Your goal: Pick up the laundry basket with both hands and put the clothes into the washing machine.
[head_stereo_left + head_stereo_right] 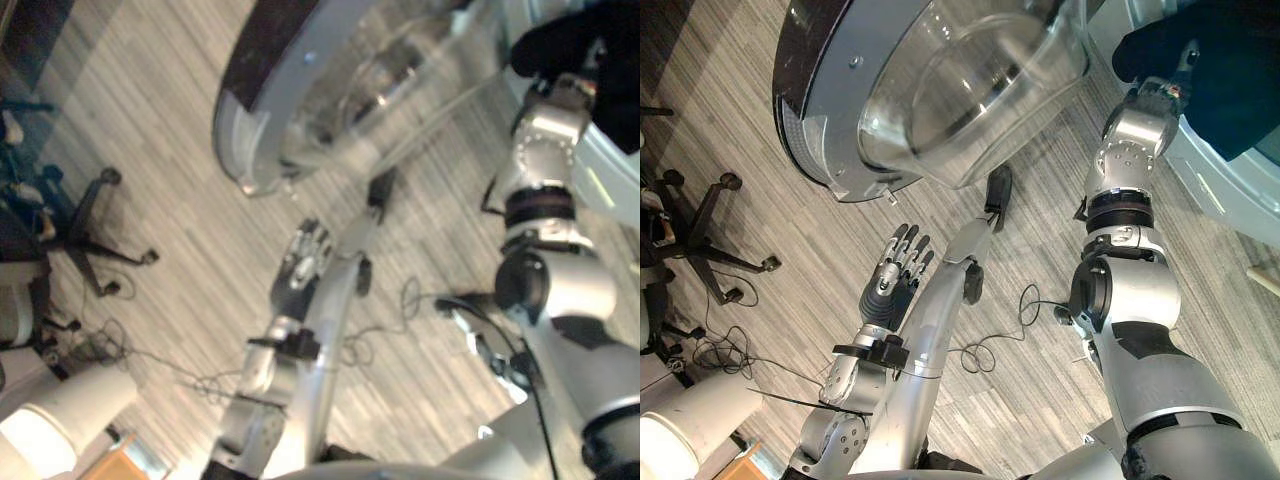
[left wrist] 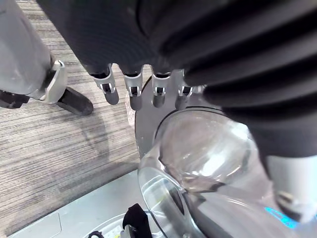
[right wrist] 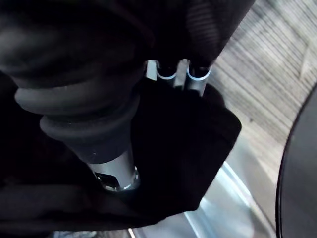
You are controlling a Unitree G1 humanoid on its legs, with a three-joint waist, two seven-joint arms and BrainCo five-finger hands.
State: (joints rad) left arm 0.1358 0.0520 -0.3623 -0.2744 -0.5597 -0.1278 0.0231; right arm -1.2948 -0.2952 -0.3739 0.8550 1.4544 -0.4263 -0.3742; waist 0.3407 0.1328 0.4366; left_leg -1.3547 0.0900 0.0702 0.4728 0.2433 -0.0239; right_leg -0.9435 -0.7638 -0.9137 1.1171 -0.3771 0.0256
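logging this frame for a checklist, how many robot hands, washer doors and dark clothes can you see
hands: 2 (left hand, right hand)
washer door: 1
dark garment: 1
total: 4

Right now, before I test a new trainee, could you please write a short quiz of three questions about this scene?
1. True or false: the washing machine door stands open.
2. Choose one: the left hand is A) open and holding nothing, B) shut on a basket handle, C) pressing on the door.
3. Fill the gap: the right hand is up against a dark ____.
Key: 1 true; 2 A; 3 cloth.
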